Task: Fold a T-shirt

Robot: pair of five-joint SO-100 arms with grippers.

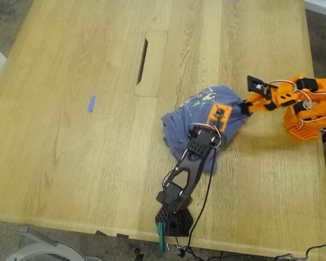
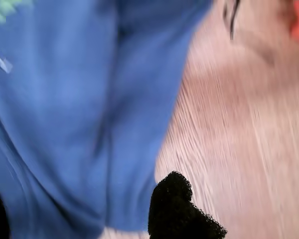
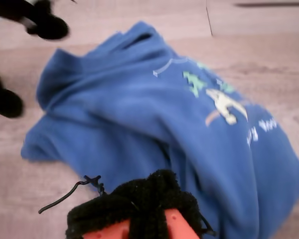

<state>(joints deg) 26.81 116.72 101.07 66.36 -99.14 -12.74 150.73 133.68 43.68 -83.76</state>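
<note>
1. My first gripper point(image 1: 221, 120), on the black arm rising from the exterior view's lower edge, sits over the T-shirt point(image 1: 198, 122); grip cannot be told.
2. The T-shirt lies bunched right of centre on the table point(image 1: 70, 152).
3. My second gripper point(image 1: 243, 106), on the orange arm, touches the shirt's right edge; grip unclear.

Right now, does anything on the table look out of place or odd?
Yes. The T-shirt is bunched in a crumpled heap, not spread flat for folding, with its print creased on top. A small blue scrap lies alone on the table, toward the exterior view's left, far from the shirt.
</note>
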